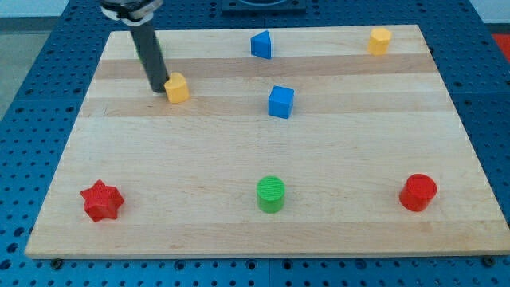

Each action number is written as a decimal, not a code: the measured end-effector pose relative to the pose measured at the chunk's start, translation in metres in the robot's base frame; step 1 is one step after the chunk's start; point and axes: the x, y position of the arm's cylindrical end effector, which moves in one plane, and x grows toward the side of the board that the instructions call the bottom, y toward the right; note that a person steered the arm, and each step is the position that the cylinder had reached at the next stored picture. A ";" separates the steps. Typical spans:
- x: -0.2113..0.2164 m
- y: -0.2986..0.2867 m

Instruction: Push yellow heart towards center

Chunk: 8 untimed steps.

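Observation:
The yellow heart [177, 88] lies on the wooden board [239, 151] in the upper left part of the view. My tip [158, 89] stands just to the left of the heart, touching or almost touching its left side. The dark rod rises from the tip towards the view's top. There is a green patch behind the rod near the top left, mostly hidden by it.
A blue cube [280, 102] sits right of the heart near the middle top. A blue triangular block [261, 45] and a yellow hexagonal block [379, 40] lie along the top. A red star [101, 200], green cylinder [271, 194] and red cylinder [417, 192] lie along the bottom.

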 end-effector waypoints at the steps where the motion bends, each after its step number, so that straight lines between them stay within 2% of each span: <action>1: 0.001 0.034; 4: 0.008 0.109; 5: 0.004 0.105; 6: -0.010 0.076; 7: -0.009 0.050; 8: 0.009 0.040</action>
